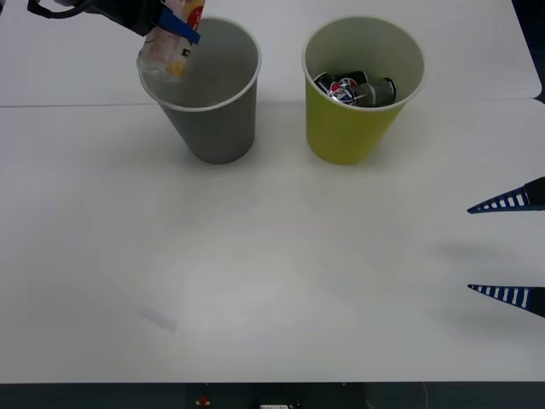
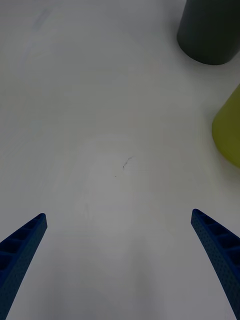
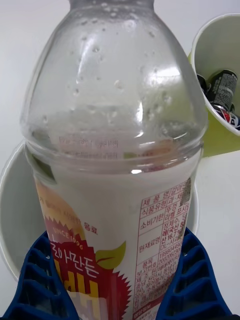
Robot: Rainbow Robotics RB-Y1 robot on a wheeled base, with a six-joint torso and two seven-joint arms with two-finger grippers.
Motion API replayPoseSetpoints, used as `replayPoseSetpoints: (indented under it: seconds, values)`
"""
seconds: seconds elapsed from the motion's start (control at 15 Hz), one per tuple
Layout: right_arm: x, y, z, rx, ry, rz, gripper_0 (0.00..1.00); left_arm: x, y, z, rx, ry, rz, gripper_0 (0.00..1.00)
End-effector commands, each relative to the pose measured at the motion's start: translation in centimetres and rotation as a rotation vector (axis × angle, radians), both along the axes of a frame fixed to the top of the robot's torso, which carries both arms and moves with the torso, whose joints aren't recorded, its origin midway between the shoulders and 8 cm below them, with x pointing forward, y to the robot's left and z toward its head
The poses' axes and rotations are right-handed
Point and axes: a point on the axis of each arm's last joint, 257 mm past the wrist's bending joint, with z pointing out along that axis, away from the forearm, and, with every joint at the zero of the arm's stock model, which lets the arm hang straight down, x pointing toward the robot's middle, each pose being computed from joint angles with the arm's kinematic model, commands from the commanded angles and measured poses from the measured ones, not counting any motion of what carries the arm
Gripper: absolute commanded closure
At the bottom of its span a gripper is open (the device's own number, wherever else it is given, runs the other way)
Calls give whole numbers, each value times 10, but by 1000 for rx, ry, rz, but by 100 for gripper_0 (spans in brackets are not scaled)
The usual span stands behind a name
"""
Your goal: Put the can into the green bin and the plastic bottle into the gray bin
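Front view: the left hand hangs at the worktop's far left, over the far-left rim of the gray bin, clenched on the plastic bottle, which is tilted with its clear end dipping just over the bin's mouth. The green bin stands just beside the gray one, apart from it, and the can lies inside it. Over at the worktop's right edge, the right hand hovers with its two blue fingers spread wide, touching nothing.

Right wrist view: those fingers are wide apart above bare worktop, nothing between them; the gray bin's base and the green bin's side stand well ahead.

Left wrist view: the plastic bottle sits gripped between the blue fingers at its label, the gray bin's pale rim beneath it, and the green bin with the can off to one side.
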Motion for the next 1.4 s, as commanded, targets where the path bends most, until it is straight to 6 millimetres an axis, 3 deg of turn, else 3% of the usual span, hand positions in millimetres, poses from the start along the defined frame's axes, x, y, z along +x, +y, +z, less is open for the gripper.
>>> replayPoseSetpoints:
  seconds: [0.07,0.13,0.2,0.27,0.6,0.8,1.4]
  values:
    - [0,0,0,0,0,0,0,2,-4,-2,17,-12,-3,98]
    - [0,0,0,0,0,0,0,2,-5,-2,19,-14,-7,78]
    - [0,0,0,0,0,0,0,3,-5,-1,32,-27,-21,36]
    - [0,0,0,0,0,0,0,3,-5,-1,37,-32,-27,0]
    - [0,0,0,0,0,0,0,-3,-15,3,35,-63,-105,0]
    - [0,0,0,0,0,0,0,-13,-7,3,-16,-77,-177,0]
    - [0,0,0,0,0,0,0,-68,67,-20,-59,-238,-380,0]
